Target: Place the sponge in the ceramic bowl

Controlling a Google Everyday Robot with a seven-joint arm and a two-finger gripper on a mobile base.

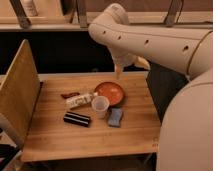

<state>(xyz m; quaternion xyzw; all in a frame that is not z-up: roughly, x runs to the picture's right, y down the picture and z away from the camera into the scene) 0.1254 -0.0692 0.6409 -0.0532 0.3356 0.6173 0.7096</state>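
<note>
A blue sponge (115,117) lies flat on the wooden table (60,137), toward the front right. The orange-red ceramic bowl (110,92) sits just behind it and looks empty. A white cup (100,106) stands upright left of the sponge, touching the bowl's front left rim. My gripper (119,73) hangs from the white arm, pointing down over the far edge of the table just behind the bowl. It is well above and behind the sponge, with nothing seen in it.
A black box (77,119) lies left of the cup. A white tube (80,100) and a small dark red item (70,94) lie behind it. A tilted wooden panel (20,90) walls the table's left side. My arm's bulk (190,120) fills the right.
</note>
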